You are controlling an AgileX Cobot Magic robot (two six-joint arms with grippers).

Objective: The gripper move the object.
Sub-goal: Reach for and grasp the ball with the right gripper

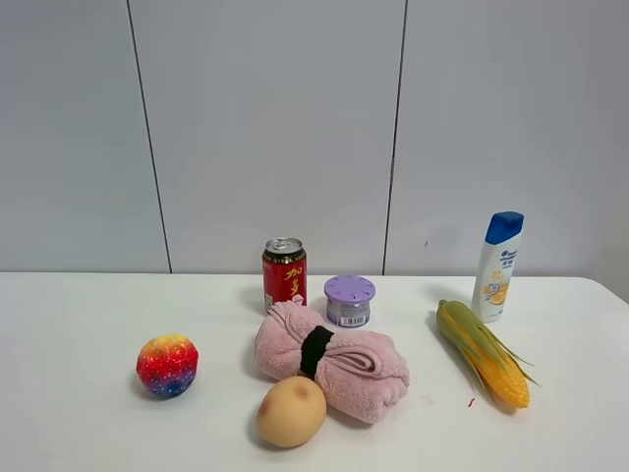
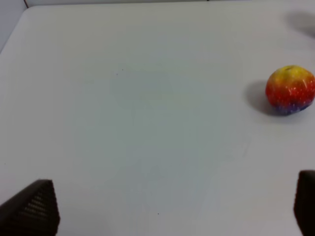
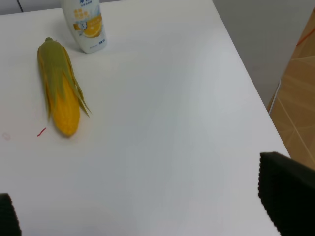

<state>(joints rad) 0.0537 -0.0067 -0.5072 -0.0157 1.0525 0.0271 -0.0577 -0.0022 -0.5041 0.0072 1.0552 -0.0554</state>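
The bumpy rainbow ball [image 1: 167, 365] sits on the white table at the left, apart from the other things. It also shows in the left wrist view [image 2: 290, 90]. Neither arm shows in the exterior high view. My left gripper [image 2: 167, 209] is open and empty, with its black fingertips [image 2: 32, 209] wide apart over bare table, well short of the ball. My right gripper [image 3: 147, 209] is open and empty, with one finger [image 3: 288, 194] near the table's right edge.
A tan egg-shaped thing [image 1: 291, 411] lies in front of a rolled pink towel [image 1: 329, 362]. Behind stand a red can [image 1: 284, 274] and a purple-lidded jar [image 1: 349, 301]. A corn cob [image 1: 484, 351] [image 3: 59, 96] and a shampoo bottle [image 1: 498, 266] [image 3: 84, 24] are at the right.
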